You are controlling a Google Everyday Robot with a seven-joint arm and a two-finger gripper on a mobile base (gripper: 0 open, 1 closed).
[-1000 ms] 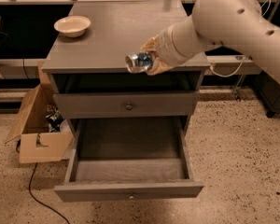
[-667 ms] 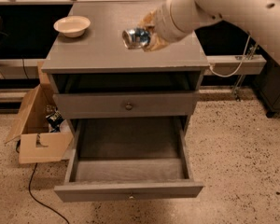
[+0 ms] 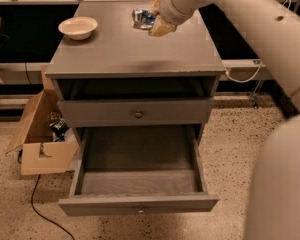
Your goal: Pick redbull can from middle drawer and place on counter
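Fingers (image 3: 162, 28) around redbull can (image 3: 142, 18) over counter (image 3: 130, 54) rear, cream bowl (image 3: 78, 27) well left.

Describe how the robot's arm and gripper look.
The arm is off-white, built of thick rounded tube sections with a few small dark round holes along it. The gripper, by the redbull can over the back of the counter, has tan, blunt fingers.

A cream bowl (image 3: 78, 27) sits at the far left of the counter (image 3: 125, 54), above a drawer front with a round knob (image 3: 138, 114), while an open cardboard box (image 3: 40, 151) and a black cable (image 3: 40, 209) lie on the speckled floor (image 3: 230, 134).
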